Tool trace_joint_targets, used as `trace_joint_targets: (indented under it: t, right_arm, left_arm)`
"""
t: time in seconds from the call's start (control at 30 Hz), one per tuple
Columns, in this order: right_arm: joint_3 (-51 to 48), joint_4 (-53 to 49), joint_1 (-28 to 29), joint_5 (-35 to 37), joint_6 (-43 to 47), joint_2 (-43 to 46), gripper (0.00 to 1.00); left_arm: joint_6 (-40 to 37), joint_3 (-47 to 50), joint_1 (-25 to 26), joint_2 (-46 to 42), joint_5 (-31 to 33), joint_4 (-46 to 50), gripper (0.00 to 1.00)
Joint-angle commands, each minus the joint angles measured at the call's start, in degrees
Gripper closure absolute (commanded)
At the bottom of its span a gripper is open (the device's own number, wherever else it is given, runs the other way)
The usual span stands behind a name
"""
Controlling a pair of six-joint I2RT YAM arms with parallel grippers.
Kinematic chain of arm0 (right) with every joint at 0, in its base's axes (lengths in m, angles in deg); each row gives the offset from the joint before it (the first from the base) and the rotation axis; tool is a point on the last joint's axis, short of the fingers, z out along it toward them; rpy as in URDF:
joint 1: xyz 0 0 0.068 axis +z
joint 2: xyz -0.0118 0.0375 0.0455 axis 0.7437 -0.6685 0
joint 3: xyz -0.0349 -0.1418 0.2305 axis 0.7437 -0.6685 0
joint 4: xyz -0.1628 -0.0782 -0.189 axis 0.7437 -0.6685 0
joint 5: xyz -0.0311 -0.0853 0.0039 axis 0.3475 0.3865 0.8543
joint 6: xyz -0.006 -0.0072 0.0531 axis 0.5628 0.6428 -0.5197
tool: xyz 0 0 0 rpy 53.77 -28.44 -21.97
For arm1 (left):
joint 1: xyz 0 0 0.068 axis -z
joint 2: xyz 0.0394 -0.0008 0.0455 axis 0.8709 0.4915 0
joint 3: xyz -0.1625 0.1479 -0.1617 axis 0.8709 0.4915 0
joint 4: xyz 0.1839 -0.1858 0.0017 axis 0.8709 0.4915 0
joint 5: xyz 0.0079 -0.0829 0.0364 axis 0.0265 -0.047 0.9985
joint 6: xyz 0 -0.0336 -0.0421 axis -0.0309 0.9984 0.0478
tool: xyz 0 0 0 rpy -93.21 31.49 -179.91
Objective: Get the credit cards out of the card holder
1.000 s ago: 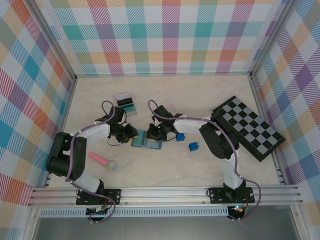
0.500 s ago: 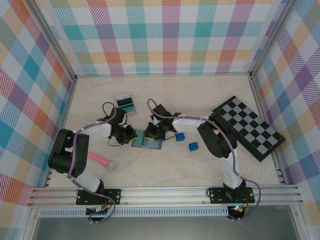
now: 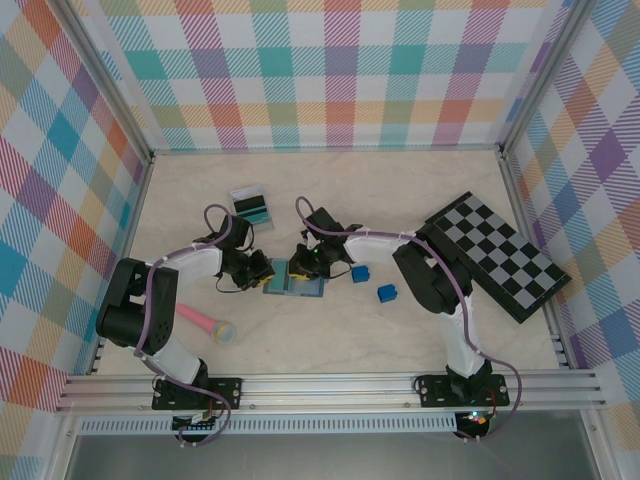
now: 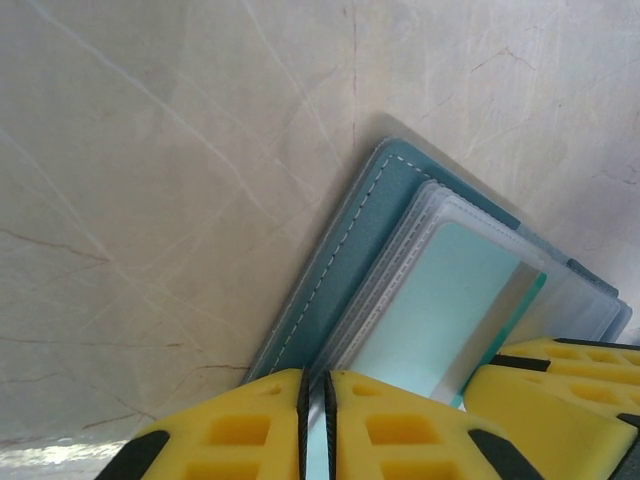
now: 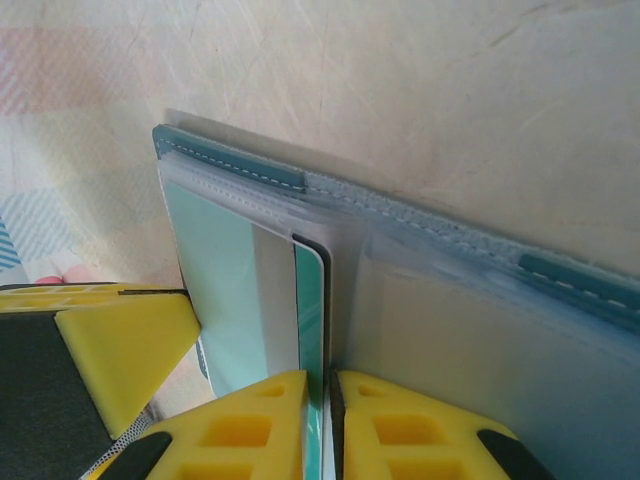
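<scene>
Converging low, left arm (image 3: 190,262) grips card holder (image 3: 300,289) (right arm (image 3: 385,240), credit card (image 5: 310,300)).

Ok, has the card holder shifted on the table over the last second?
No. In the top view the card holder lies in the same spot as before, its right edge just as far left of the closest blue cube.

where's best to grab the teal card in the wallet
Pinch the thin teal-green plastic card by the edge protruding from the clear sleeve of the slate-blue folding wallet, probably coming from that open side: it's flat, so only this edge offers both faces.
</scene>
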Motion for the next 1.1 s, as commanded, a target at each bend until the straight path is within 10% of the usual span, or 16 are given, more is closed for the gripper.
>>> trace_joint_targets:
  t: [0.0, 1.07]
  right_arm:
    - [1.08, 1.25, 0.58, -1.91, 0.79, -2.45, 0.84]
    - [-6.05, 3.63, -1.67, -3.11, 5.04, 4.71, 0.97]
  left_arm:
    - [0.30, 2.33, -0.41, 2.19, -0.15, 1.80, 0.86]
    - [0.26, 0.04, -0.41, -3.87, -2.22, 0.96, 0.80]
